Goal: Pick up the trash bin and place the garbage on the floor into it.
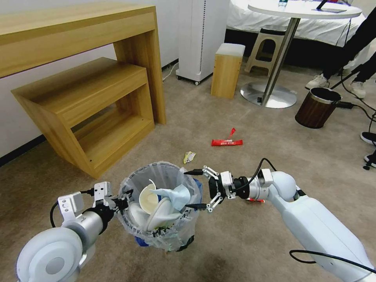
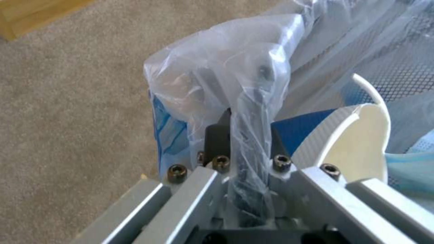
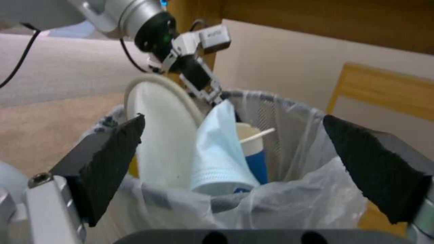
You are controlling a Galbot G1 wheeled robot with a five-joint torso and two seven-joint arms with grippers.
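Observation:
The trash bin (image 1: 172,231), a black mesh bin lined with a clear bag, is low in front of me over the beige floor (image 1: 250,129). My left gripper (image 1: 124,198) is shut on its rim (image 2: 248,159) through the plastic. My right gripper (image 1: 197,188) hangs open at the opposite rim, its black pads (image 3: 113,159) empty. Inside the bin lie a white slipper (image 3: 158,135), a pale blue mask (image 3: 217,152) and a blue-white paper cup (image 3: 253,149). On the carpet beyond are a red wrapper (image 1: 227,141) and a small yellowish scrap (image 1: 189,156). Another red piece (image 1: 255,200) peeks from under my right wrist.
A wooden desk with a lower shelf unit (image 1: 90,98) stands to the left. Farther back are a white appliance (image 1: 199,39), a wooden box stool (image 1: 227,68), a round table's metal base (image 1: 268,94) and a brown wood-grain bin (image 1: 317,107). A person's feet and cables are at the right edge.

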